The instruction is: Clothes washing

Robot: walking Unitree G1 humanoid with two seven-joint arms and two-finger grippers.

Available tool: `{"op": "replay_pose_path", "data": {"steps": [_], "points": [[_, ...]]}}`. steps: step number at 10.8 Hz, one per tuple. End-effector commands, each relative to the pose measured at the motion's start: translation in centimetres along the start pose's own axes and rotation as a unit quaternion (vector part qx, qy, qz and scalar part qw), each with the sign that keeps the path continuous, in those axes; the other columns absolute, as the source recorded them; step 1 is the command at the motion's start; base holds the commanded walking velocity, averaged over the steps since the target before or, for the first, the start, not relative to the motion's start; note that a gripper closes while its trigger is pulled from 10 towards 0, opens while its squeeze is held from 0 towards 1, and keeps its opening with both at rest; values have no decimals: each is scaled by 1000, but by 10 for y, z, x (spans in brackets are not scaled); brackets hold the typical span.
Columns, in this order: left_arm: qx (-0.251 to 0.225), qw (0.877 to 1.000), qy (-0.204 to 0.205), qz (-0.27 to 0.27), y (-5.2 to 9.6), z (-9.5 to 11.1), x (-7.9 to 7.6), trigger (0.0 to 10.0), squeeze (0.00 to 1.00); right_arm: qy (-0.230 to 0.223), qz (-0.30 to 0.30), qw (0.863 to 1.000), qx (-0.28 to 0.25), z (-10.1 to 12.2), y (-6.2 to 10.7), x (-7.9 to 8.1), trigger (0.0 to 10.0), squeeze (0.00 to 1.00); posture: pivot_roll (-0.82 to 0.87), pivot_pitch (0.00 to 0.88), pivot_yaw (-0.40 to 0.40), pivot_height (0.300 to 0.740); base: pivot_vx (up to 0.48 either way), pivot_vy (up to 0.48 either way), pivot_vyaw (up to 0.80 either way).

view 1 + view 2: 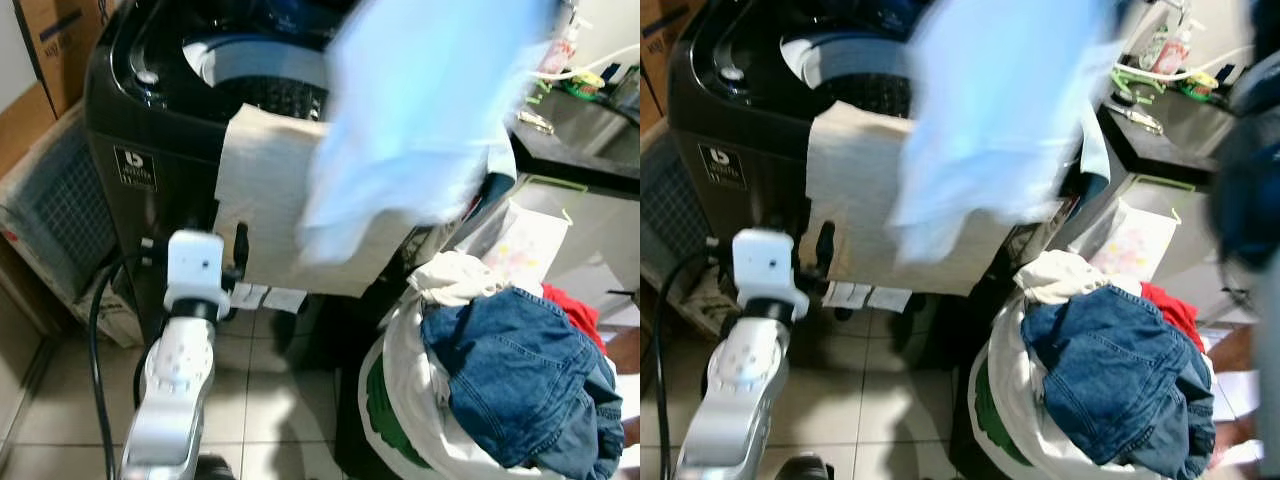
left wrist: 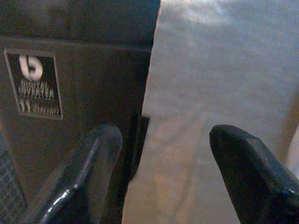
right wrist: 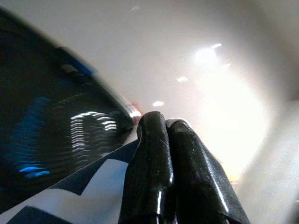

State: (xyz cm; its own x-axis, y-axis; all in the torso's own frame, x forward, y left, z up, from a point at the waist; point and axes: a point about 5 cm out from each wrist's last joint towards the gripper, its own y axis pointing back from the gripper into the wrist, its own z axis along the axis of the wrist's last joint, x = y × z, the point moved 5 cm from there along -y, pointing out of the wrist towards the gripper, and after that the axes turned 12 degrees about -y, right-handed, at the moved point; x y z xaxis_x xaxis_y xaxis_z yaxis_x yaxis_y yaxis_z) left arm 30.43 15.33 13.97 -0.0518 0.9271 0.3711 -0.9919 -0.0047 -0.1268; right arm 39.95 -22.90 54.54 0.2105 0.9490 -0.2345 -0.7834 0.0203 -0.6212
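Light blue garment [image 1: 420,120], blurry, is hanging up in the air over the front edge of the black top-loading washing machine [image 1: 150,130], whose lid is open so you can see the drum [image 1: 270,85]. A beige cloth [image 1: 275,200] is draped over the washer's front edge and hangs down the front panel. The right gripper [image 3: 163,123] has its two black fingers pressed tight together, with blue-and-white fabric right under them, though I honestly can't tell if that's pinched in the tips. The left gripper [image 2: 163,140] sits low by the washer's front with its fingers spread wide, holding nothing. To the right on the tile floor there's a white laundry bag [image 1: 400,400] stuffed with clothes, a pair of jeans [image 1: 520,380] on top.
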Motion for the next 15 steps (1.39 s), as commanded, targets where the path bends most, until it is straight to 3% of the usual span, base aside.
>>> {"op": "replay_pose_path", "data": {"steps": [1, 3, 4, 6, 12, 15], "points": [[-11, 1000, 5, -4, 2, 6, -4, 10000, 0, 29, -55, 997, -43, 31, 2, -34, 10000, 0, 266, 0, -246, 740, 0, 0, 0], [-10, 1000, 3, -12, 1, 5, -3, 10000, 0, 52, -103, 991, -63, 61, 5, -62, 10000, 0, 251, 0, -230, 740, 0, 0, 0], [-10, 1000, 9, -18, -1, 5, -5, 10000, 0, 59, -102, 992, -38, 50, 5, -63, 10000, 0, 240, 0, -221, 740, 0, 0, 0], [-11, 1000, 10, -22, -1, 5, -7, 10000, 0, 58, -80, 995, 22, 7, 6, -51, 10000, 0, 237, 0, -214, 740, 0, 0, 0], [-21, 1000, 6, -19, -1, 9, -6, 10000, 0, 57, -74, 995, 47, -15, 8, -45, 10000, 0, 244, 0, -215, 740, 239, 0, 0], [-20, 1000, 13, -9, -1, 9, -3, 10000, 0, 58, -71, 994, 51, -19, 9, -43, 10000, 0, 244, 0, -215, 740, 455, 0, 0]]}}
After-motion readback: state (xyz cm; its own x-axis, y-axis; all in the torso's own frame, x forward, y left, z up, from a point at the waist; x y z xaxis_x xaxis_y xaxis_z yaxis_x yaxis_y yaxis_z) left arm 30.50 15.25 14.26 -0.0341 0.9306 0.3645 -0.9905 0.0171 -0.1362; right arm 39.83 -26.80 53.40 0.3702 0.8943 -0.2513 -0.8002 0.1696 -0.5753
